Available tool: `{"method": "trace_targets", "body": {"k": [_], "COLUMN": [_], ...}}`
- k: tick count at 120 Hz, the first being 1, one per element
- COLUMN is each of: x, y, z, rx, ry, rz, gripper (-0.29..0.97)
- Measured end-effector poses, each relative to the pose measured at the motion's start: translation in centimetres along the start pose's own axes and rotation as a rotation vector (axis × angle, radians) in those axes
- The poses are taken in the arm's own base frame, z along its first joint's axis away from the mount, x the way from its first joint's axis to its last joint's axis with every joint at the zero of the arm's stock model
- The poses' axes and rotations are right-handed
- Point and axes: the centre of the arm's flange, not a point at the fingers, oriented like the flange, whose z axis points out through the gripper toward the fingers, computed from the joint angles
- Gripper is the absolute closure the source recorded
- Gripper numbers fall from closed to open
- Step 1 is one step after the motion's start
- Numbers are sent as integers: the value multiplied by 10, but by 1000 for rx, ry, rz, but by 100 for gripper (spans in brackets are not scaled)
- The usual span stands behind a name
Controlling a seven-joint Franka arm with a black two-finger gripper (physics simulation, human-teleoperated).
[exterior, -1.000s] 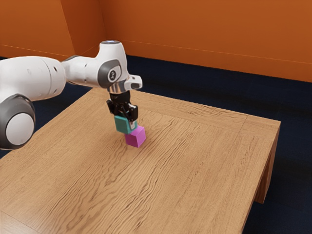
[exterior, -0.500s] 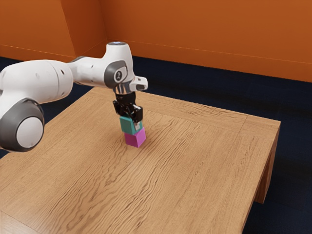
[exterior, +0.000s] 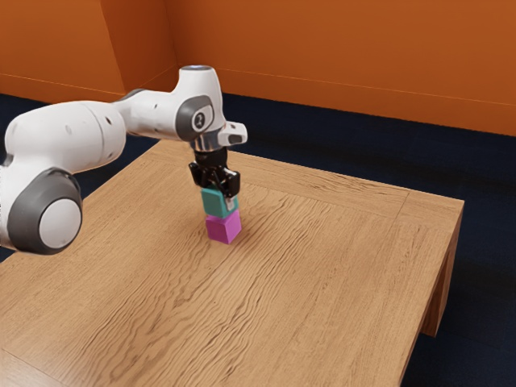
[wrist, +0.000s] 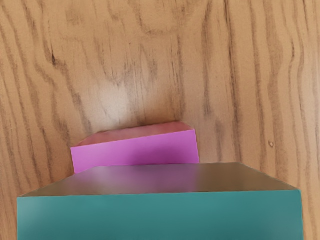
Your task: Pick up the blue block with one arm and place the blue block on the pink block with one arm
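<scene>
The gripper [exterior: 216, 192] pinched the blue block [exterior: 213, 203] between its fingers; the block hung squarely over the pink block [exterior: 223, 228], not yet touching it. The pink block stood on the wooden table [exterior: 339, 274]; orange walls [exterior: 363, 48] rose well behind.

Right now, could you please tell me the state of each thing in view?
pincer: shut on the blue block, pointing down.
blue block: held level in the pincer, directly over the pink block and still slightly above its top.
pink block: flat on the table, under the blue block.
table: bearing the pink block.
</scene>
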Motion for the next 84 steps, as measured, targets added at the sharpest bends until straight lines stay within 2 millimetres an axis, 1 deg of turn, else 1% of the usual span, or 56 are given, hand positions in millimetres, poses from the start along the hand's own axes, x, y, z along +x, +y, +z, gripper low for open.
{"method": "trace_targets", "body": {"k": [24, 54, 72, 84], "x": [2, 3, 3, 3], "y": [-2, -3, -3, -3], "z": [8, 11, 13, 15], "rx": [-1, -1, -6, -8], "ry": [-18, -22, -25, -27], "rz": [-16, -29, -34, -36], "gripper": [32, 32, 18, 11]}}
